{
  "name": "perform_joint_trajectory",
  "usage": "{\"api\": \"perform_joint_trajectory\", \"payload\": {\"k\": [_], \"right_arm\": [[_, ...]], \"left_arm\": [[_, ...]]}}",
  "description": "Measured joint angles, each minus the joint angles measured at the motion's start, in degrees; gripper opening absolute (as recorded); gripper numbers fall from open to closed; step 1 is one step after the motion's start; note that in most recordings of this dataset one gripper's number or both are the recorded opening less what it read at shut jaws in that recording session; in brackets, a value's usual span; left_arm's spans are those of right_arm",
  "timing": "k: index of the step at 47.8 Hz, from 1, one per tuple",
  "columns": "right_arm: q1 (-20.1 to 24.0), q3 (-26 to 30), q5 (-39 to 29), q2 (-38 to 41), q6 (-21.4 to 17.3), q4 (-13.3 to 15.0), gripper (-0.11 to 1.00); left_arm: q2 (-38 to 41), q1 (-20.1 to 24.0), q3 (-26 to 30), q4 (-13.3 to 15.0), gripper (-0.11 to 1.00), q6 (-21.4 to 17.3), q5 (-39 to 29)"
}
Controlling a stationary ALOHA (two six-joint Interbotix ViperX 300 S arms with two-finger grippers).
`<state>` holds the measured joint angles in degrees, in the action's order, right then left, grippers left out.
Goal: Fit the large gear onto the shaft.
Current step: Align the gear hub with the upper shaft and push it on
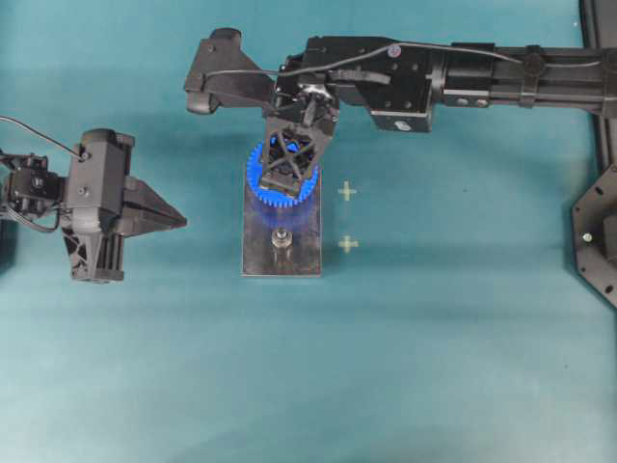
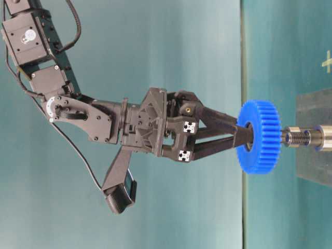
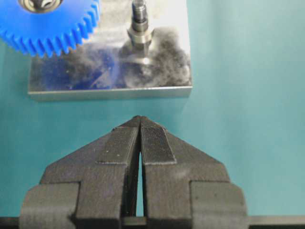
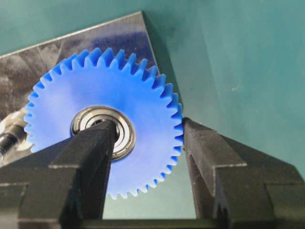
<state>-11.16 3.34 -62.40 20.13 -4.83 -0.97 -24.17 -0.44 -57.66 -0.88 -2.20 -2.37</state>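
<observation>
The large gear (image 1: 258,178) is bright blue with a metal hub and hangs level over the far half of the grey steel plate (image 1: 255,256). My right gripper (image 4: 147,126) is shut on it, one finger in the hub hole and the other against the outer teeth. The shaft lies hidden beneath the gear in the overhead view. In the table-level view a silvery peg (image 2: 306,137) lines up with the gear (image 2: 264,136), its threaded tip just clear of the hub; which peg it is I cannot tell. My left gripper (image 1: 183,222) is shut and empty, left of the plate.
A twin peg (image 1: 281,238) stands bare on the plate's near half, also seen in the left wrist view as a peg (image 3: 138,28). Two pale cross marks (image 1: 347,192) lie on the teal mat right of the plate. A black frame (image 1: 598,231) borders the right edge.
</observation>
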Motion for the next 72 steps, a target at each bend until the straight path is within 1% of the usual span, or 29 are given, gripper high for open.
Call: {"api": "perform_joint_trajectory", "payload": {"k": [2,13,20,25,30,33,51,57,63,72], "right_arm": [[0.0,0.0,-0.35,0.0,0.0,0.09,0.54],[0.0,0.0,-0.44,0.0,0.0,0.0,0.55],[0.0,0.0,0.18,0.0,0.0,-0.62,0.56],[0.0,0.0,0.53,0.0,0.0,-1.76,0.62],[0.0,0.0,0.62,0.09,0.0,-2.2,0.75],[0.0,0.0,0.7,0.18,0.0,-2.29,0.79],[0.09,0.0,0.44,0.35,0.0,-2.29,0.79],[0.88,-0.26,0.35,0.35,0.0,-2.29,0.79],[1.67,-1.85,0.35,0.35,0.0,-2.46,0.79],[1.58,-5.36,1.23,-1.23,0.09,-2.99,0.79]], "left_arm": [[0.0,0.0,0.0,0.0,0.0,-0.09,0.0],[0.0,0.0,0.0,0.0,0.0,0.0,0.0],[0.0,0.0,0.0,0.0,0.0,0.0,0.0],[0.0,0.0,0.0,0.0,0.0,0.0,0.0],[0.0,0.0,0.0,0.0,0.0,0.0,0.0],[0.0,0.0,0.0,0.0,0.0,0.0,0.0],[0.0,0.0,0.0,0.0,0.0,0.0,0.0],[0.0,0.0,0.0,0.0,0.0,0.0,0.0],[0.0,0.0,0.09,0.0,0.0,0.0,0.0],[0.0,0.0,0.0,0.0,0.0,0.53,0.0]]}}
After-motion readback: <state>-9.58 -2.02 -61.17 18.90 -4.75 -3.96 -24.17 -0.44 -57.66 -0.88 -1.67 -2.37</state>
